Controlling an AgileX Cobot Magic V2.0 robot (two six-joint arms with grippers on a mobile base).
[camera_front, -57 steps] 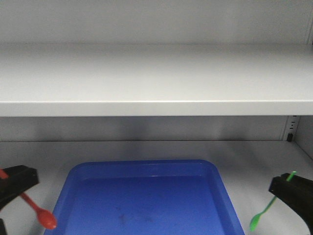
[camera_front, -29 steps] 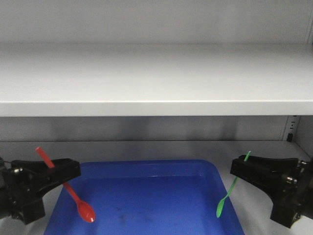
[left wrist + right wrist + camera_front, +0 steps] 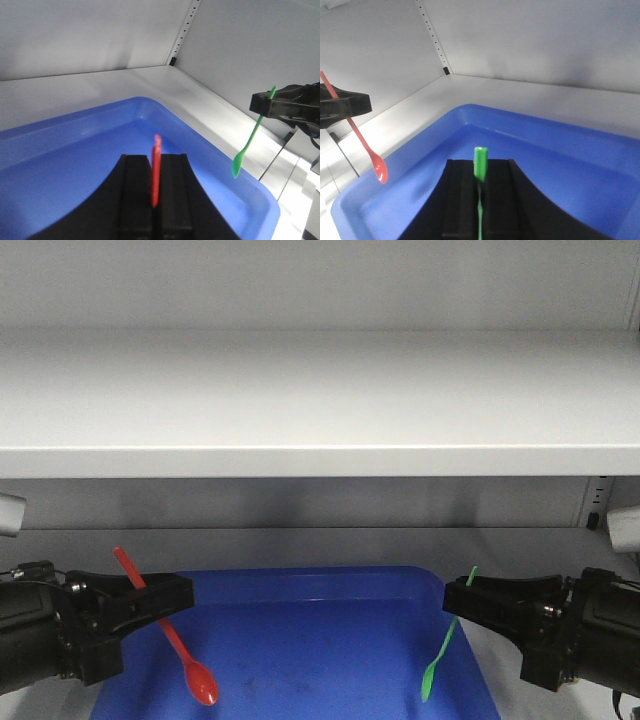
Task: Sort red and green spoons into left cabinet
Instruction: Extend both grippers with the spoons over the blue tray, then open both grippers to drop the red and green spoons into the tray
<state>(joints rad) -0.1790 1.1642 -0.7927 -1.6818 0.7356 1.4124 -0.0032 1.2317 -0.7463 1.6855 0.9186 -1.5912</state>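
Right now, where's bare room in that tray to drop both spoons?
The blue tray floor is bare between the red spoon, held by the left gripper, and the green spoon, held by the right gripper. The tray's side edges are crowded by the grippers; grey shelf behind is also free.

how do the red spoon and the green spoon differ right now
The bright red plastic spoon is pinched by the left gripper; the bright green plastic spoon by the right gripper. The red one hangs over the left side of the blue plastic tray, the green one at its right rim. Both are slim, slanted, bowl downward.
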